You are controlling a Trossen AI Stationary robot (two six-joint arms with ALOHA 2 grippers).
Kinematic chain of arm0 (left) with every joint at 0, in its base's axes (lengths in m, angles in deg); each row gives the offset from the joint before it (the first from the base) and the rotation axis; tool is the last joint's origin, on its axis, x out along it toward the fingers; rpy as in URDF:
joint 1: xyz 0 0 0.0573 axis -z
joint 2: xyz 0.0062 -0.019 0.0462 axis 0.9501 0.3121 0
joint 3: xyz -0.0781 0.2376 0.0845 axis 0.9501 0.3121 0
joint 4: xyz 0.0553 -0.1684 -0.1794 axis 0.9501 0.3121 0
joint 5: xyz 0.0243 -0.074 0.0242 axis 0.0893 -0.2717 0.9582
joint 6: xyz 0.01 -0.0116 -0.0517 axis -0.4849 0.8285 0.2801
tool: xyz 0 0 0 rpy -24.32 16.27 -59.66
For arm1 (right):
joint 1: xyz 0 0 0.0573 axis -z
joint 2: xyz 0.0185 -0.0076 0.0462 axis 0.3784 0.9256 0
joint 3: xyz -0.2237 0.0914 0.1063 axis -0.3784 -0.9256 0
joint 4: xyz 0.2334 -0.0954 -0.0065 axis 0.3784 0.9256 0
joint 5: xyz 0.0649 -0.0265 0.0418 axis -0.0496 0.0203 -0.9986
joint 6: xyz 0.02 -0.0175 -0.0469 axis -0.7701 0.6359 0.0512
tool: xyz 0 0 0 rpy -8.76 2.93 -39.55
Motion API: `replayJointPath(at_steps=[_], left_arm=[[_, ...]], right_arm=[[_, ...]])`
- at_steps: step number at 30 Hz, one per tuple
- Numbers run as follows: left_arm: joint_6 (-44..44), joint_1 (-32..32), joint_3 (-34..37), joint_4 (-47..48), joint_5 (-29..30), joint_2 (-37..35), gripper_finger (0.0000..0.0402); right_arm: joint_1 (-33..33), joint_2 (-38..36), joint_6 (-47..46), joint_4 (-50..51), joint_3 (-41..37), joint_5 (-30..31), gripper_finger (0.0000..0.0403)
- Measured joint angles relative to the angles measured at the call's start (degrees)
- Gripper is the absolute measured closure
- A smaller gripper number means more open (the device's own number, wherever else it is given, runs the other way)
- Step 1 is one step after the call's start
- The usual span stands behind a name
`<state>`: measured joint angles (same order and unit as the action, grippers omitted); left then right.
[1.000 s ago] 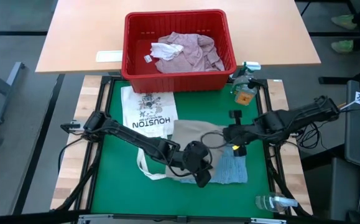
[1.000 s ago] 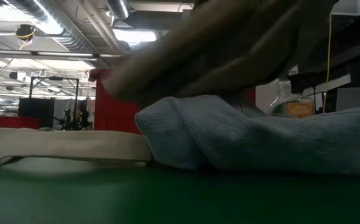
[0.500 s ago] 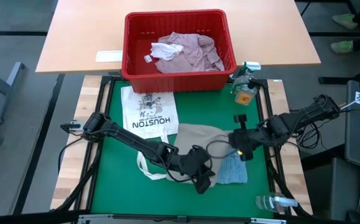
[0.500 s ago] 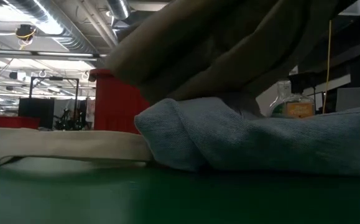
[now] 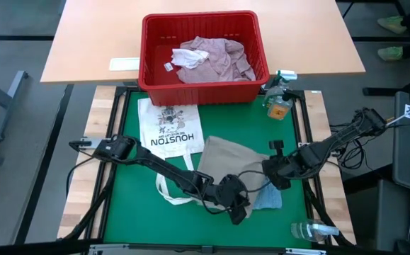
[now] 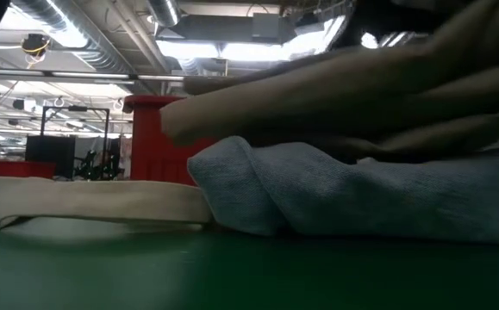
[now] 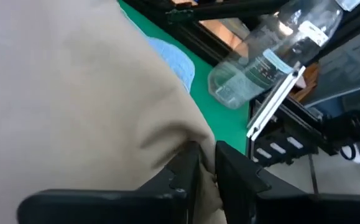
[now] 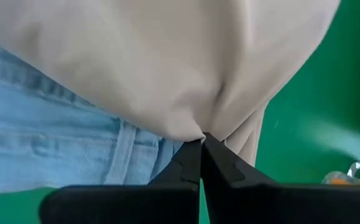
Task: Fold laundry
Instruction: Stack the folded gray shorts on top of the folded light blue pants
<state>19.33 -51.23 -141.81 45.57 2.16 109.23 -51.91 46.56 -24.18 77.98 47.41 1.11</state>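
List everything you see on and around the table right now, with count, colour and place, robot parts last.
Tan cloth: one, khaki, mid-mat, draped over the jeans.
Jeans: one, light blue, under the tan cloth.
Tote bag: one, white with dark print, left part of the mat.
Basket: one, red, far side of the table.
Shirt: one, pink, in the basket.
Bottles: two, one amber right of the basket, one clear at the near right corner.
Left gripper: dark, pinching the tan cloth.
Right gripper: dark, shut on the tan cloth.

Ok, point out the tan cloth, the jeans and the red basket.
tan cloth (image 5: 227, 157), high view, on its flat middle.
jeans (image 5: 267, 200), high view, on the blue corner showing past the tan cloth.
red basket (image 5: 148, 57), high view, on its left wall.
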Motion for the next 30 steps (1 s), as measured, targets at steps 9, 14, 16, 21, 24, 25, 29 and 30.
replayJointPath(at_steps=[9, 14, 16, 21, 24, 25, 29, 30], left_arm=[[-11.2, -0.5, 0.0, -12.1, 0.0, 5.2, 0.0321], [-19.5, -0.6, 0.0, -13.3, 0.0, 4.9, 0.0287], [-23.0, -0.6, 0.0, -14.3, 0.0, 4.8, 0.0272], [-27.9, -0.7, 0.0, -14.3, 0.0, 4.6, 0.0238], [-30.5, -0.8, 0.0, -14.0, 0.1, 4.2, 0.0226], [-31.7, -0.8, 0.0, -13.8, 0.1, 3.8, 0.0224], [-37.1, -0.8, 0.0, -10.0, 2.4, 0.6, 0.0227], [-37.7, -0.8, 0.0, -8.2, 3.1, -0.3, 0.0230]], right_arm=[[0.0, 0.0, 0.2, 0.3, -1.6, 0.0, 0.0402], [0.1, 0.0, 0.3, 0.2, -1.6, 0.0, 0.0402], [0.1, 0.0, 0.3, 0.2, -1.6, 0.0, 0.0401], [0.1, 0.0, 0.2, 0.3, -1.7, -1.6, 0.0360], [0.1, 0.0, 0.3, 0.3, -1.6, -1.6, 0.0312], [0.1, 0.0, 0.3, 0.3, -1.6, -1.6, 0.0297], [0.1, 0.0, 0.3, 1.9, -0.3, -1.9, 0.0251], [0.1, 0.0, 0.3, 2.4, 0.4, -2.6, 0.0243]])
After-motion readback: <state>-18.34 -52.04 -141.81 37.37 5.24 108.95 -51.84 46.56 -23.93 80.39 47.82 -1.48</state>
